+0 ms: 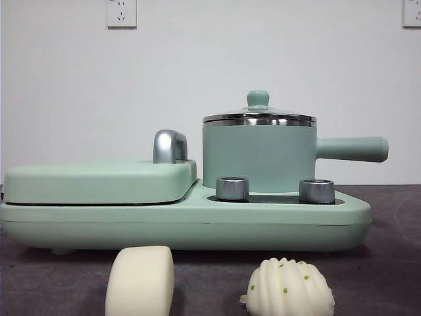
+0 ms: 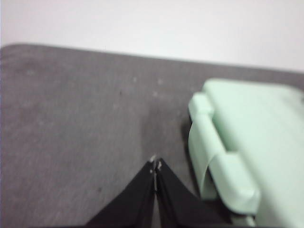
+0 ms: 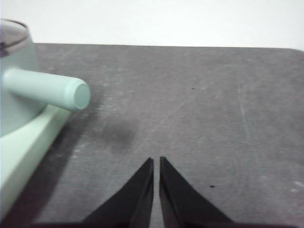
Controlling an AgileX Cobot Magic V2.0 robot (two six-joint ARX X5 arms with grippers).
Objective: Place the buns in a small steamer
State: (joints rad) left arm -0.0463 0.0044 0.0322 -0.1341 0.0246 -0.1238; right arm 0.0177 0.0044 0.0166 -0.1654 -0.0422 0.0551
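Observation:
In the front view the smooth cream bun (image 1: 140, 281) and the ridged bun with green specks (image 1: 288, 288) lie on the dark table in front of the appliance. The small steamer (image 1: 258, 156), a mint-green pot with a steel rim and a lid with a green knob (image 1: 258, 99), stands on the right half of the base, its handle (image 1: 352, 149) pointing right. No arm shows in the front view. My left gripper (image 2: 156, 166) is shut and empty over the table beside the griddle. My right gripper (image 3: 156, 161) is shut and empty near the steamer's handle (image 3: 45, 89).
The flat green lidded griddle (image 1: 99, 182) with a chrome handle (image 1: 170, 146) fills the base's left half and shows in the left wrist view (image 2: 251, 142). Two steel knobs (image 1: 232, 188) sit in front of the pot. A white wall with sockets (image 1: 122, 13) stands behind.

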